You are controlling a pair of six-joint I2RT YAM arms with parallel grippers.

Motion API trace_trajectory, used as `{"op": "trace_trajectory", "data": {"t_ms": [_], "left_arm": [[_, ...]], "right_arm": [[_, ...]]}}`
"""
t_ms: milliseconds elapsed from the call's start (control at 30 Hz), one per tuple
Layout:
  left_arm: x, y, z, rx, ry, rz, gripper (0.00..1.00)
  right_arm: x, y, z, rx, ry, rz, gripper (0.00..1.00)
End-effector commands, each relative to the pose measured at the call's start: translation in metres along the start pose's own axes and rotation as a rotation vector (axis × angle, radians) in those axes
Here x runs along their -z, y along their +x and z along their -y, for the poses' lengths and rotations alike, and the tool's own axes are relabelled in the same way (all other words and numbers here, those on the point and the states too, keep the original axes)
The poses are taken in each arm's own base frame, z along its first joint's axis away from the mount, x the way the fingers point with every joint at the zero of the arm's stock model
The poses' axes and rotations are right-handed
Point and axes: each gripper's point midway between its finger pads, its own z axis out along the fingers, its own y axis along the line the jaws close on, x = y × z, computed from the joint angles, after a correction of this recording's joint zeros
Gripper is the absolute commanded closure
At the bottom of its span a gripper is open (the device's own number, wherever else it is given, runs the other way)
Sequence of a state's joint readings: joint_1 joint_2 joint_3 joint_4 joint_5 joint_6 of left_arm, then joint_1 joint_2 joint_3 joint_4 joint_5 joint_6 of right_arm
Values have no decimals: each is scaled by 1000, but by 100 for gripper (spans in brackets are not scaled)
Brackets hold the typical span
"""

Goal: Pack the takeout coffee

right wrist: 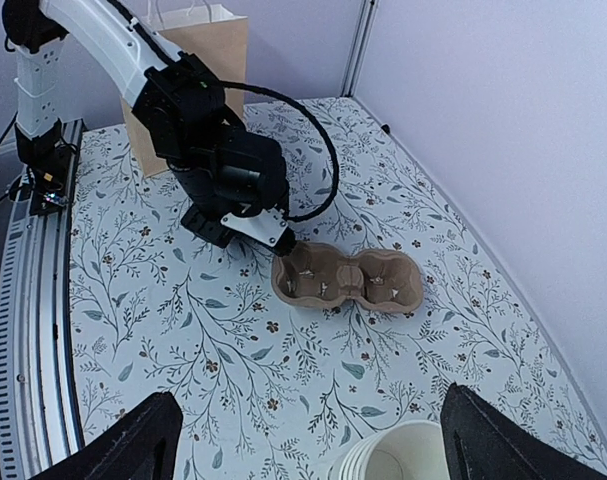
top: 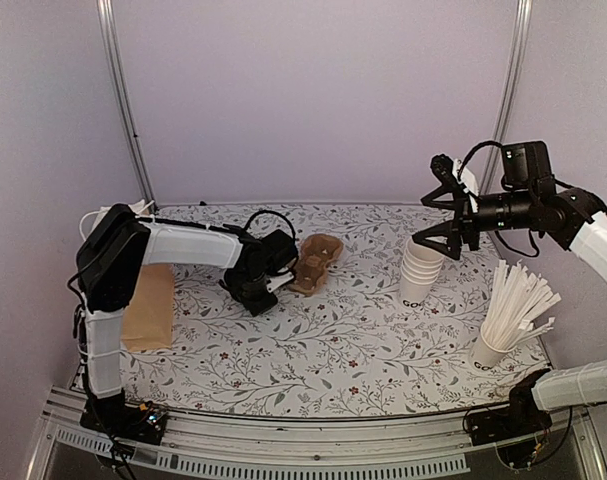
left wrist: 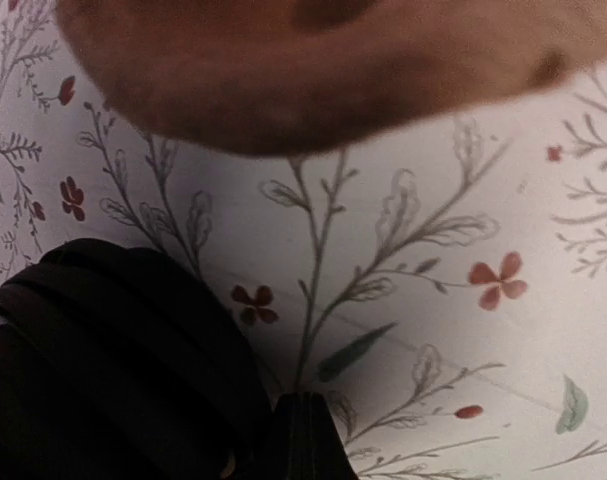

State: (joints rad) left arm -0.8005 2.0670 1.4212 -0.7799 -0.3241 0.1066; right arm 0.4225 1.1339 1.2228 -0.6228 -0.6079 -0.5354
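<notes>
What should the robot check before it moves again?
1. Right gripper open: ok, fingers spread wide.
2. Right gripper over the stack of cups: ok, the stack sits below, between the fingers.
3. Left gripper at the cup carrier: ok, it is at one end.
4. Left gripper holding the carrier: cannot tell.
5. Lidded coffee in sight: not ok, none shows in any view.
6. Paper bag there: ok, beside the left arm.
</notes>
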Motion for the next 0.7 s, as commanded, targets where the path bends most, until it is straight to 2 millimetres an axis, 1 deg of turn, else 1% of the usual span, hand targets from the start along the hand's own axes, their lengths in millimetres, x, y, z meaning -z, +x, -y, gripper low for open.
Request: {"op": "trace_trajectory", "data": {"t_ms": [0, 100, 167, 233, 300, 333, 367, 433, 500, 533, 567, 633, 667], "left_arm": [[-21, -17, -36, 51, -55, 19, 100], [-38, -21, -61, 107, -68, 6, 100], [-41, -25, -75, 138, -79, 22, 100], [-39, -30, -85, 160, -93, 39, 100], [-31, -36, -90, 167, -100, 61, 100], [-24, -40, -91, 171, -96, 79, 100], [-16, -44, -90, 175, -90, 95, 100], [10, -53, -86, 169, -85, 144, 100], [42, -63, -77, 151, -85, 198, 100], [58, -68, -70, 142, -86, 227, 97], [76, -73, -64, 135, -89, 261, 92], [109, -82, -50, 120, -100, 329, 82], [124, -86, -43, 116, -101, 363, 74]], "right_arm": [[1, 1, -1, -1, 5, 9, 7], [2, 2, -1, 0, 4, 11, 7], [3, 2, -2, 0, 5, 9, 6], [4, 3, -2, -1, 9, 6, 6], [4, 4, -2, 0, 12, 1, 6], [4, 4, -1, 1, 16, 0, 6], [4, 4, -1, 2, 21, -4, 6], [5, 6, 5, 5, 52, -21, 6], [8, 8, 21, 12, 130, -72, 6], [9, 11, 28, 12, 159, -105, 7], [10, 15, 33, 16, 180, -139, 7], [5, 31, 40, 8, 194, -225, 10], [5, 36, 43, 6, 199, -256, 12]]}}
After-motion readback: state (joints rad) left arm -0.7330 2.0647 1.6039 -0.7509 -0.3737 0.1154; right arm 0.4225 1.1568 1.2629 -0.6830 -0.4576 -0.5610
